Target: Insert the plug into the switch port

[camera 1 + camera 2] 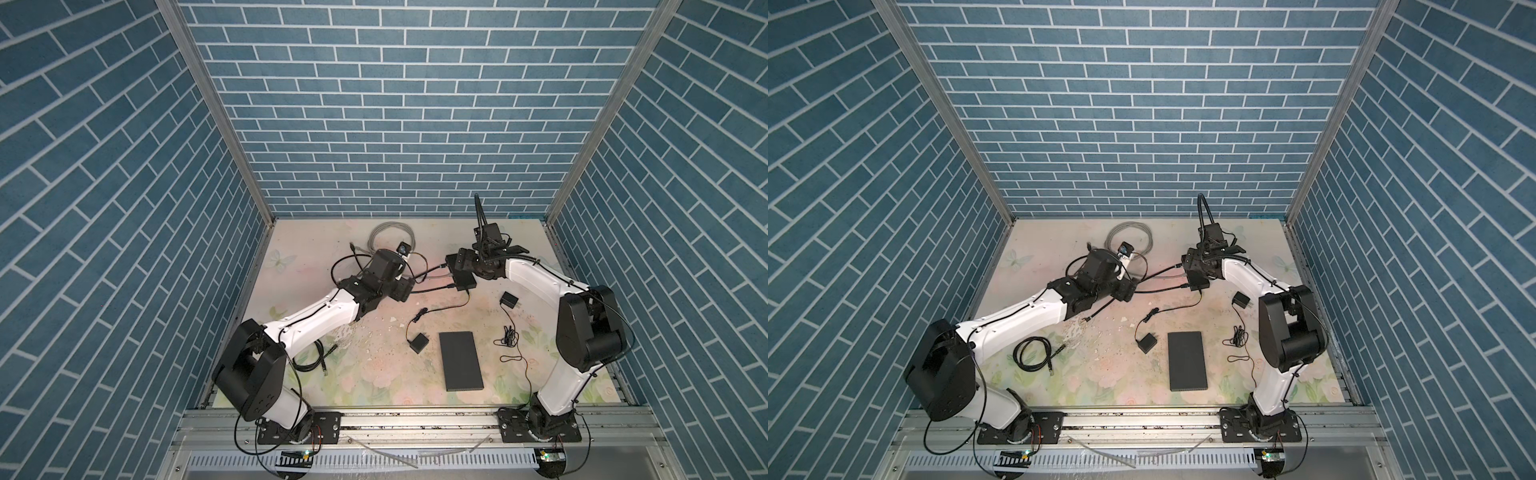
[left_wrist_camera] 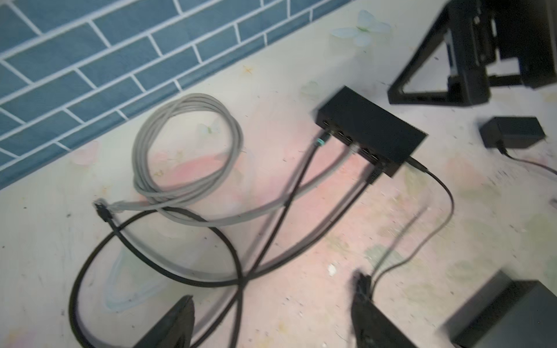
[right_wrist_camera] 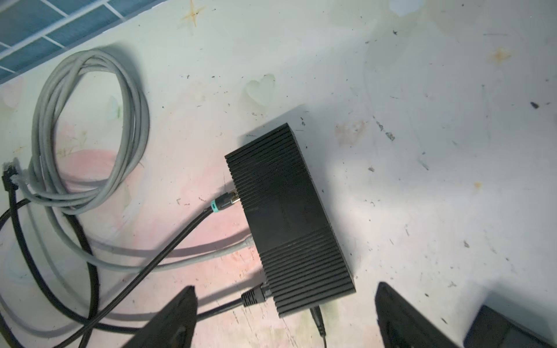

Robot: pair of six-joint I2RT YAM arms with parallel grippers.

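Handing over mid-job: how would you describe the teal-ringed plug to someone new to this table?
In the far half of the table sits a small ribbed black switch with three plugs in one long face. The teal-ringed plug is the one farthest from the power lead. Only it has a teal ring, unlike the grey plug and the plain black plug.

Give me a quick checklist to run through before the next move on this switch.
1. Left gripper open, empty: ok.
2. Right gripper open, empty: ok.
3. Teal-ringed plug fully home in switch: cannot tell.
4. Grey plug in its port: ok.
5. Booted black plug in its port: ok.
6. Free ports remain: ok.
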